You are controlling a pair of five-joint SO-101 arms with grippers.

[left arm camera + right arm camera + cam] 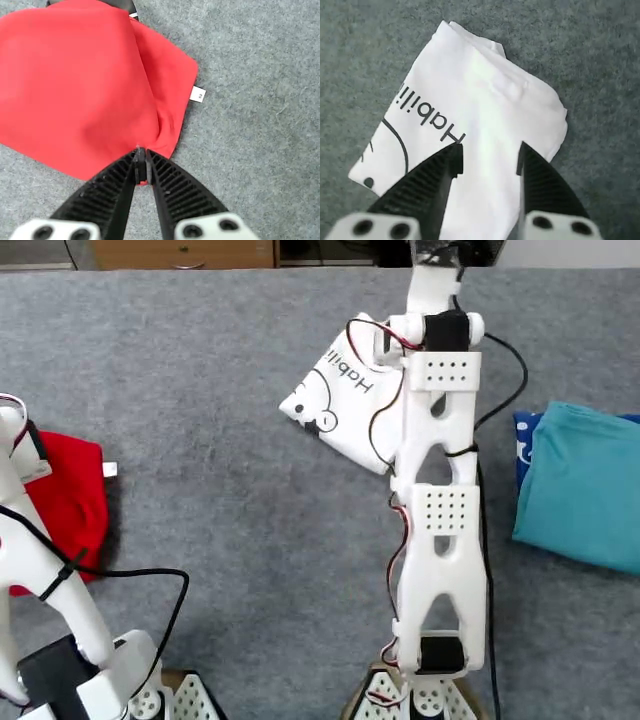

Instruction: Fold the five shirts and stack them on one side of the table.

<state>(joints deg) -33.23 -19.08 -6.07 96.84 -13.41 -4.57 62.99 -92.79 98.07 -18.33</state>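
A red shirt [68, 505] lies folded at the table's left side. In the left wrist view my left gripper [141, 161] is shut well above the near edge of the red shirt [75, 85], with no cloth between its tips. A white shirt with black print [345, 400] lies folded at the back centre. My right gripper [487, 156] hangs open just above the white shirt [485, 100], towards its right edge. A teal shirt [585, 485] rests folded at the right edge on top of a blue one [524, 440].
The table is covered in grey carpet [220, 440], bare across the middle and front. The right arm [440, 520] stretches from the front edge to the back. A small white tag [198, 93] sticks out of the red shirt's corner.
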